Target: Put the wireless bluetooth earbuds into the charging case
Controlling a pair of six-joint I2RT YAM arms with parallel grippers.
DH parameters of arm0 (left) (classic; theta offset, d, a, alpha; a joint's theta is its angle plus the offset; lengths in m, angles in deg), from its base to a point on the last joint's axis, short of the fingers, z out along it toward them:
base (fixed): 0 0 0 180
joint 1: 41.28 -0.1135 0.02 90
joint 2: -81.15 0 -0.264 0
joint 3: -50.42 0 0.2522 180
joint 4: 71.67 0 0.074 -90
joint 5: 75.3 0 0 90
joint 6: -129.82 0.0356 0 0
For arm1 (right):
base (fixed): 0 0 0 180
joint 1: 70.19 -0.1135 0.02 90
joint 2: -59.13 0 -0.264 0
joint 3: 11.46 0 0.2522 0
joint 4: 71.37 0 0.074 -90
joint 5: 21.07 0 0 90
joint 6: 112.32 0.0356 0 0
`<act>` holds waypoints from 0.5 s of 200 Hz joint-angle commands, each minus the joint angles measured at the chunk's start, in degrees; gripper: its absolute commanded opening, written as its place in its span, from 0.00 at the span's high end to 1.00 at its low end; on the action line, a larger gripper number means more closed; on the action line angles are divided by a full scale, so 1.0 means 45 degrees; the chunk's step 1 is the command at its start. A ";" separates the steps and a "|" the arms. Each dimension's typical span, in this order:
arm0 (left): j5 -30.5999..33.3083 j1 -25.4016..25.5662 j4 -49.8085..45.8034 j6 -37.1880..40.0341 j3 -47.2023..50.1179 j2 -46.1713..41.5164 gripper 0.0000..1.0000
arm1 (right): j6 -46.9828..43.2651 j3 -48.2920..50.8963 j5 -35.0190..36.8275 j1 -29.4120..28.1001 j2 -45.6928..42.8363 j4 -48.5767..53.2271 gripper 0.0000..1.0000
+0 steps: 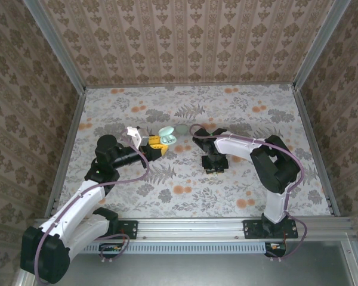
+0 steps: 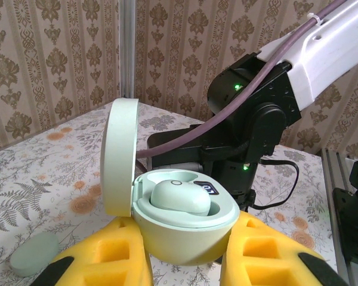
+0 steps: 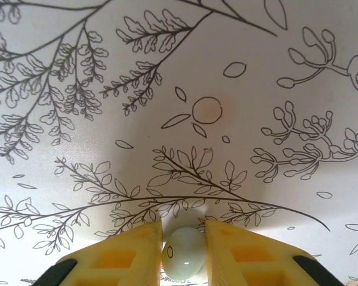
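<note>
My left gripper [image 2: 185,257] clamps the open case [image 2: 185,232] above the middle of the worktop [image 1: 179,199], one earbud [image 2: 180,198] seated. My right gripper [image 3: 184,231] pinches the other earbud [image 3: 184,253] lying right of centre. It looks light, slick and rounded, so I'd squeeze its flanks gently.

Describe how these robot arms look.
The left arm and right arm are white shells with black joints, each trailed by a purple cable. The left gripper and right gripper have yellow fingers. Small green lights glow on the right arm.
</note>
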 commanded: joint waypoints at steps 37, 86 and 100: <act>-0.0336 -0.0070 -0.0044 0.0182 -0.0309 0.0033 0.97 | -0.0434 0.0377 -0.0211 -0.0040 -0.1940 -0.0277 0.80; -0.0731 -0.0017 0.0321 -0.0086 -0.0385 0.0194 0.97 | -0.0735 0.0553 -0.1732 -0.0040 -0.4734 -0.1407 0.82; -0.0823 0.0002 0.0446 -0.0146 -0.0421 0.0234 0.97 | -0.0747 0.0557 -0.1904 -0.0040 -0.5667 -0.1784 0.82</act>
